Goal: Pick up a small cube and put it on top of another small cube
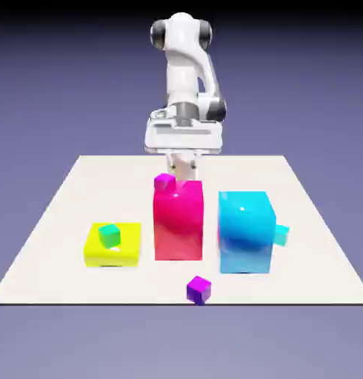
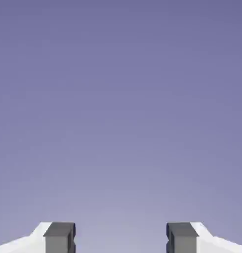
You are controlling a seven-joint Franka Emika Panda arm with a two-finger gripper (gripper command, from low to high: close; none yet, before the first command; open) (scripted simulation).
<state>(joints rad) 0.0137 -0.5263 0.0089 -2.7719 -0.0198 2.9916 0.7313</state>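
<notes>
1. The small cubes I have to work with lie scattered on the white tabletop (image 1: 58, 244): a small magenta cube (image 1: 164, 180) sits on the top edge of a tall pink block (image 1: 178, 220), a small green cube (image 1: 109, 235) rests on a low yellow block (image 1: 112, 245), a small purple cube (image 1: 198, 289) sits alone on the bare tabletop near the front, and a small cyan cube (image 1: 281, 235) peeks out from behind a large cyan block (image 1: 246, 232).
2. My pincer (image 2: 120, 239) hangs behind the pink block, near the magenta cube. In the hand view its two grey fingertips (image 2: 59, 237) stand wide apart with nothing between them, only the plain backdrop.
3. I judge the task to be at its start: no cube is held and none is stacked on another small cube.
4. Next I would need to pick one small cube, centre the spread pincer over it, come down and close on its sides.
</notes>
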